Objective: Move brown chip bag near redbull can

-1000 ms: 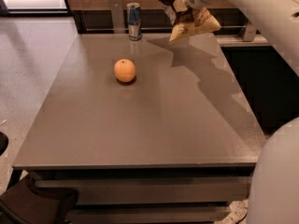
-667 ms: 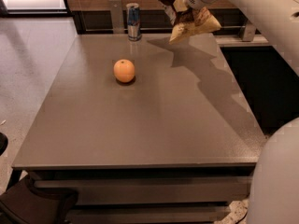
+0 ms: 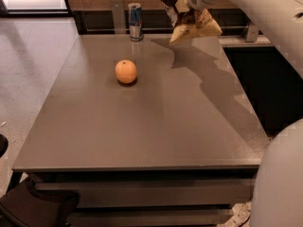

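Observation:
The brown chip bag (image 3: 190, 21) hangs in the air above the table's far edge, right of centre, its dark brown part with white script at the top of the view and a pale yellow end pointing down. My gripper (image 3: 185, 3) is at the top of the view, opening to release the bag, which is still clear of the table. The redbull can (image 3: 136, 21), blue and silver, stands upright at the far edge of the table, to the left of the bag and apart from it.
An orange (image 3: 126, 72) lies on the grey table (image 3: 156, 126), in front of the can. My white arm (image 3: 265, 13) runs along the right side. A dark counter and rail stand behind the table. Pale floor lies to the left.

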Available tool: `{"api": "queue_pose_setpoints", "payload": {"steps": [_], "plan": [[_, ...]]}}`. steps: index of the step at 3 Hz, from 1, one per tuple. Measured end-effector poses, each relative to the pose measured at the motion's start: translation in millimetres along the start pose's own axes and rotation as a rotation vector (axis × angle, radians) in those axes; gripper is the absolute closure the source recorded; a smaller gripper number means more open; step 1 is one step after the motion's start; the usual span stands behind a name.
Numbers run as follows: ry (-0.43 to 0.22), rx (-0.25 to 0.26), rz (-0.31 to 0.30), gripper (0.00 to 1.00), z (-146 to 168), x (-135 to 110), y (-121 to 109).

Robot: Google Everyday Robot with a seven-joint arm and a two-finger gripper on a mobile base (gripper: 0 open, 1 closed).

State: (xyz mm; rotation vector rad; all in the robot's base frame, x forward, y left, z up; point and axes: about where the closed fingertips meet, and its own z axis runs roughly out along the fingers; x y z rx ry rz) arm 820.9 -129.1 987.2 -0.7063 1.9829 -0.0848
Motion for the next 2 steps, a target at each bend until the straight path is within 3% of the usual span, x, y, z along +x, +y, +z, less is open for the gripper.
{"api": "queue_pose_setpoints", "payload": {"steps": [1,2], "plan": [[0.002,-0.003,-0.001,0.00,2.0,0.6,2.0],[0.002,-0.003,-0.001,0.00,2.0,0.6,2.0]]}}
